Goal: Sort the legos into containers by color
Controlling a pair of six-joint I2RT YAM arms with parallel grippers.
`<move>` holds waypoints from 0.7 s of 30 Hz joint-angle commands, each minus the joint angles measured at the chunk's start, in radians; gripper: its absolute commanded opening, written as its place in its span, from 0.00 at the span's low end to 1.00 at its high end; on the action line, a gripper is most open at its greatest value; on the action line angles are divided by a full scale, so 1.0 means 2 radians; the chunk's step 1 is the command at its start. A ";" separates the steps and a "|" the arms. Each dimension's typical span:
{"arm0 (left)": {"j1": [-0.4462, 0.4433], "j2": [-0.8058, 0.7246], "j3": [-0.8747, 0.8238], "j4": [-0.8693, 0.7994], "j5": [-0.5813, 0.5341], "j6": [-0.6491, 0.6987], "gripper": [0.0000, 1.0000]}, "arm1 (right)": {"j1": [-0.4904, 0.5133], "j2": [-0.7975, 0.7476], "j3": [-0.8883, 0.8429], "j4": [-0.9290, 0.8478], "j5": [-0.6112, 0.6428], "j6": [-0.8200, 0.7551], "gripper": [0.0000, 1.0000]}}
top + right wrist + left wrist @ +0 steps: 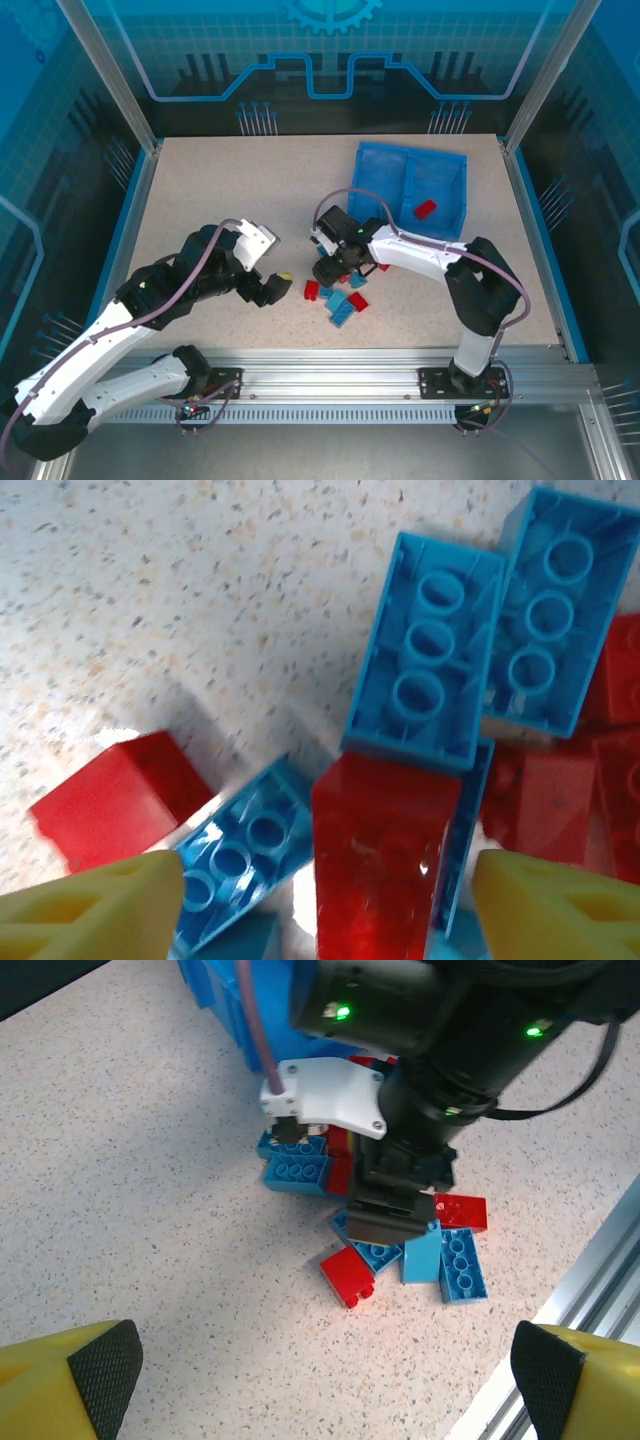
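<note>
The legos (338, 298) are lying heaped mid-frame on the bench (220, 190); one red lego (426, 208) is sitting in the tray (385, 185), right compartment, upper right. The right tool (325, 865) is straddling a red brick (385, 850), fingers spread, not touching. A blue brick (240, 855) is crowding in, so closing is risking a double pick or scattering. The left tool (278, 288) is hovering spread wide just left, risking an arm bump.

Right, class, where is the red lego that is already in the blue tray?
In the top view, the red lego lies in the right compartment of the blue tray, close to its near wall, beyond the loose pile of legos.
</note>
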 commanded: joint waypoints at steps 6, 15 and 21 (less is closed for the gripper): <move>-0.003 -0.003 -0.014 0.003 0.016 0.035 0.99 | 0.007 0.037 0.030 -0.004 0.063 0.022 0.53; -0.002 -0.004 -0.035 0.041 0.013 0.010 0.99 | 0.007 0.005 0.033 -0.013 0.075 0.028 0.38; -0.002 -0.003 -0.046 0.061 0.017 -0.008 0.99 | -0.006 -0.075 0.030 -0.032 0.088 0.038 0.34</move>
